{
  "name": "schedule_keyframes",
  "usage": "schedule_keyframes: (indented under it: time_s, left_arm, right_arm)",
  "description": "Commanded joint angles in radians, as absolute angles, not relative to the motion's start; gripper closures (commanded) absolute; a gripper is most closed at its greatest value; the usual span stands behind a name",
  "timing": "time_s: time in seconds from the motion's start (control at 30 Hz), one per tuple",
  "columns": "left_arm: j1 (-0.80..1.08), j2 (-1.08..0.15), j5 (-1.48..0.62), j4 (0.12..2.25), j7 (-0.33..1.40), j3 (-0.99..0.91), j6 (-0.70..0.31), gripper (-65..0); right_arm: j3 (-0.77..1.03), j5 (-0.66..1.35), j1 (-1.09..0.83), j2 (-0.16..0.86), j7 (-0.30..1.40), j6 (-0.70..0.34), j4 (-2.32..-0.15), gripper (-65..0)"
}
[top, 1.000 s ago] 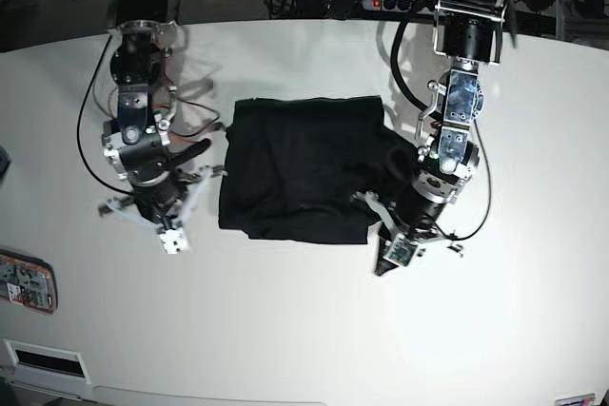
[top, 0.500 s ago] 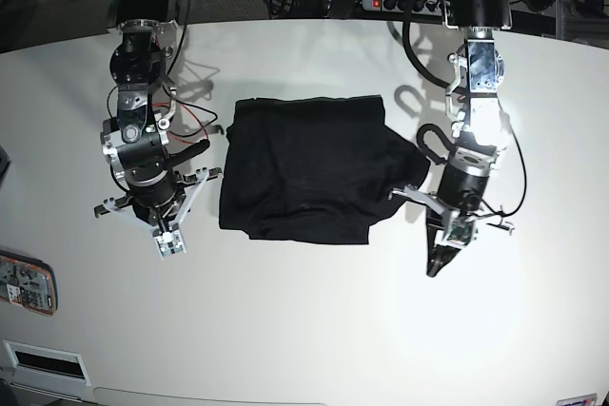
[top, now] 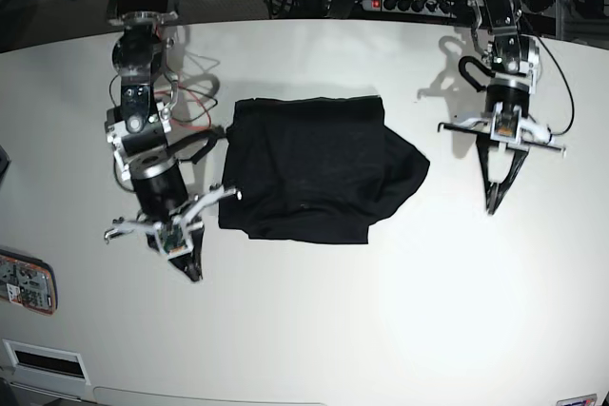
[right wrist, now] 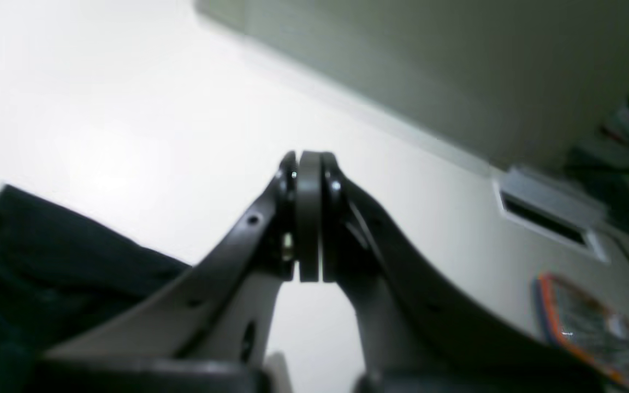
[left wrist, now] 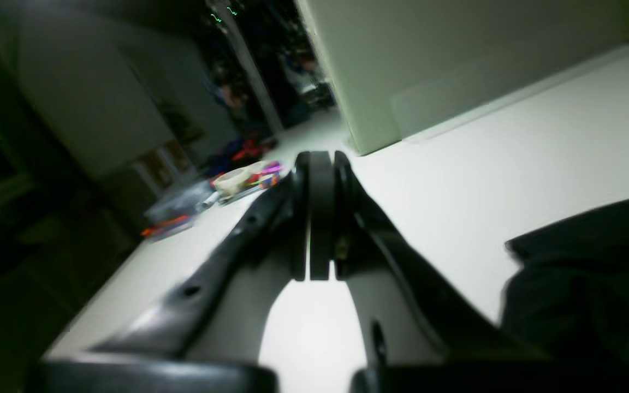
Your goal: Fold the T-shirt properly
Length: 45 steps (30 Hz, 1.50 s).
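- The right gripper [top: 191, 271] hangs over the white table [top: 314, 330], fingers pressed together, empty.
- The black T-shirt [top: 309, 170] lies folded between the grippers, just beside the right one.
- The left gripper [top: 492, 202] is pressed together, empty, well apart from the shirt.

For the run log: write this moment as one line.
T-shirt: folded, flat on table | left pincer: shut, empty, off shirt | right pincer: shut, empty

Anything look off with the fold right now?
Yes. The T-shirt is a neat rectangle except at its edge nearest the left gripper, where a rounded flap bulges out past the fold line.
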<state>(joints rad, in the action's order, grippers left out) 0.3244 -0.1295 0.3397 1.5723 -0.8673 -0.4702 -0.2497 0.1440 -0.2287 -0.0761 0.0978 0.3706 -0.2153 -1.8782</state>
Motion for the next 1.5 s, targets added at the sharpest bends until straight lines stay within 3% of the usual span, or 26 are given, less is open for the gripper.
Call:
schedule_keyframes:
  time_s: [0.0,0.2,0.53,0.7,0.87,1.03,1.27,1.47]
  left_arm:
    - [0.337,-0.116,0.338,1.589,-0.929,-0.503,-0.245,0.0]
    - [0.441,-0.088,0.352,1.589,-1.066,-0.607,-0.245,0.0]
    - [0.611,-0.068,0.349,1.524,-1.070,-0.665,-0.243,0.0]
    - [0.680,-0.082,0.357,1.437,-1.073,-0.665,-0.243,0.0]
    - [0.792,-0.251,0.358,1.282,-1.073,-0.653,-0.243,0.0]
    - [0.918,-0.320,0.351,1.221,-1.073,-0.641,-0.243,0.0]
    - [0.917,-0.300,0.367,1.155,-1.073,-0.615,-0.243,0.0]
    - [0.837,-0.328,0.470,0.874,-1.072,-0.467,-0.243,0.0]
  right_arm:
    - [0.147,-0.222,-0.088,0.102,0.315,-0.209,-1.893,0.0]
    - [0.142,-0.222,-0.262,0.154,0.065,-0.209,-1.891,0.0]
    - [0.225,-0.220,-0.596,0.165,-0.240,-0.209,-1.868,0.0]
    - [0.280,-0.220,-0.710,0.165,-0.407,-0.209,-1.699,0.0]
    - [0.417,-0.220,-0.809,0.162,-0.638,-0.209,-1.558,0.0]
    - [0.526,-0.220,-0.901,0.160,-0.828,-0.208,-1.449,0.0]
    - [0.622,-0.220,-0.967,0.160,-1.023,-0.208,-1.279,0.0]
    - [0.593,-0.251,-0.961,0.159,-1.155,-0.208,-0.981,0.0]
